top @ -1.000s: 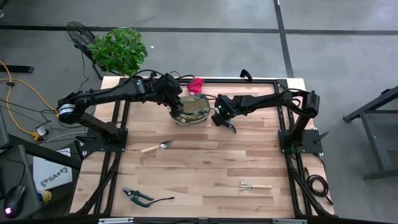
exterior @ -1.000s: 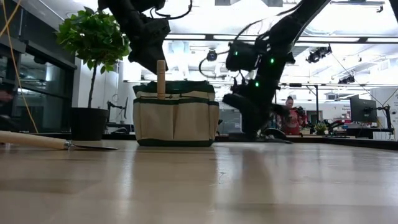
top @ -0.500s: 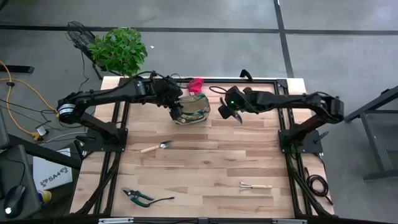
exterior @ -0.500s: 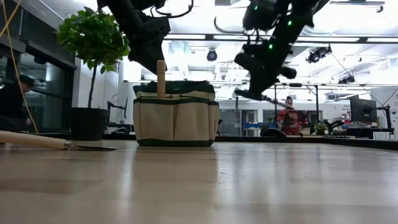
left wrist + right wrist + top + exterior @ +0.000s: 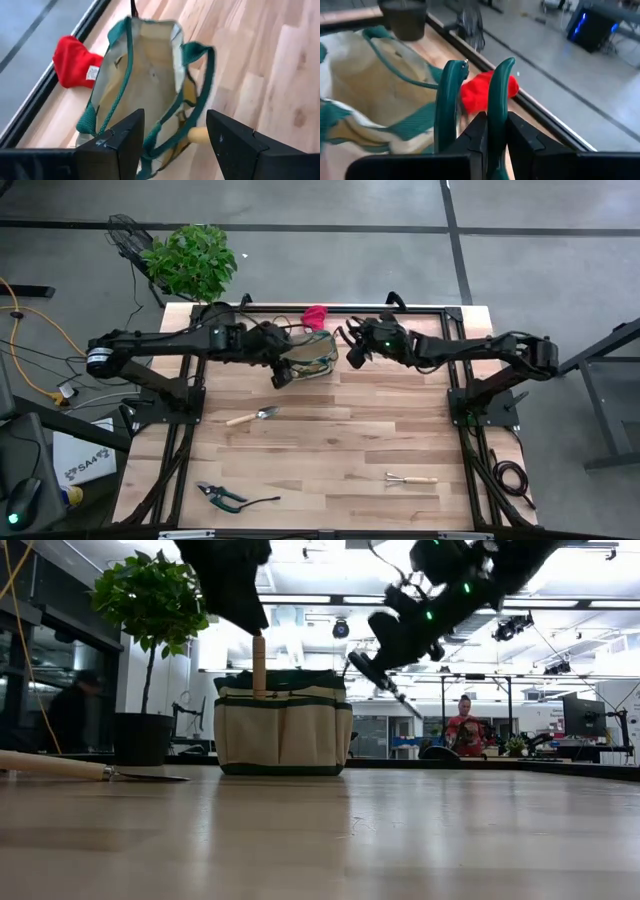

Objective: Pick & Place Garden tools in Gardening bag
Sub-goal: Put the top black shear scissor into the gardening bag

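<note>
The tan gardening bag [image 5: 312, 356] with green trim stands near the table's far edge, and a wooden handle [image 5: 259, 664] sticks up from its side pocket. My left gripper [image 5: 172, 137] is open above the bag's near rim and that handle, touching nothing. My right gripper [image 5: 493, 122], shut on a tool with two green handles [image 5: 451, 95], hangs in the air just right of the bag. The red glove [image 5: 315, 315] lies behind the bag. On the table lie a trowel [image 5: 254, 416], green-black pruners [image 5: 222, 496] and a mini rake [image 5: 410, 478]. My right gripper pinches one green handle [image 5: 497, 112] of the tool between its two fingers. The other handle [image 5: 446, 107] stands free beside the finger. Both handles stick out past the fingertips, toward the bag. The tool is lifted clear of the table, about level with the bag's top.
A potted green plant [image 5: 193, 262] stands on the table's far left corner. The black frame rail [image 5: 400, 308] runs along the far edge behind the bag. The near half of the wooden table [image 5: 340, 450] holds only the three loose tools.
My right gripper has risen from near the table with the green-handled tool, tipped from pointing down to nearly level, and swung toward the bag. My left gripper has drawn from over the bag toward the table's near edge and stayed open.
</note>
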Controlling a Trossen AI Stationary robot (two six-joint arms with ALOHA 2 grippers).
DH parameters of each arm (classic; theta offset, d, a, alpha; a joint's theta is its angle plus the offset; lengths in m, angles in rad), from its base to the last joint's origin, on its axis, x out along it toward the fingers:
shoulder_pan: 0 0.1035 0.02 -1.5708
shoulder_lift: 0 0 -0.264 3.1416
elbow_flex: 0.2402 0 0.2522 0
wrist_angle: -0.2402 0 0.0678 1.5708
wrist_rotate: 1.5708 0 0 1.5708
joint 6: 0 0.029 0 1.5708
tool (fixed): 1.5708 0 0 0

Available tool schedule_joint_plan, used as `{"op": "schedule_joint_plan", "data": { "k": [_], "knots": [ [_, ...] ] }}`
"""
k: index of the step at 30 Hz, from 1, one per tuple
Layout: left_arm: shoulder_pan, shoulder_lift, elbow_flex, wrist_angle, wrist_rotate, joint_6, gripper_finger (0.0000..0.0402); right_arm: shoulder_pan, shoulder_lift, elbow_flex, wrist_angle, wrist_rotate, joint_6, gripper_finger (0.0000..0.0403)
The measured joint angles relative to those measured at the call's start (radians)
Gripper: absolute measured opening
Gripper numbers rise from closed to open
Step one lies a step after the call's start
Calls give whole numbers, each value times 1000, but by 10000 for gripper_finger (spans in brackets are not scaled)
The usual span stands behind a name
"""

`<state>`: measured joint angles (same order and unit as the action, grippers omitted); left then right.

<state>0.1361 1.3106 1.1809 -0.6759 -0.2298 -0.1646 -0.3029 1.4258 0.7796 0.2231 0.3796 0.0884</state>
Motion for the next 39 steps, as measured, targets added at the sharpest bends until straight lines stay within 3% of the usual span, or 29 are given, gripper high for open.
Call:
{"op": "schedule_joint_plan", "data": {
  "k": [7,11,15,25,32,39],
  "knots": [
    [-133,-34,0,-3,-70,-101,207,-97,0,-296,677,-244,-67,38],
    [-217,-33,0,27,-103,-157,207,-160,-1,-384,932,-433,-68,38],
    [-293,-32,0,127,-147,-181,207,-205,3,-382,998,-555,-68,38],
    [-416,-15,0,205,-304,-233,207,-262,40,-335,1028,-707,-60,38],
    [-425,32,-1,299,-311,-233,207,-273,176,-273,1082,-767,-65,38],
    [-425,104,-1,351,-304,-233,207,-331,273,-217,1159,-913,-30,38]
  ]
}}
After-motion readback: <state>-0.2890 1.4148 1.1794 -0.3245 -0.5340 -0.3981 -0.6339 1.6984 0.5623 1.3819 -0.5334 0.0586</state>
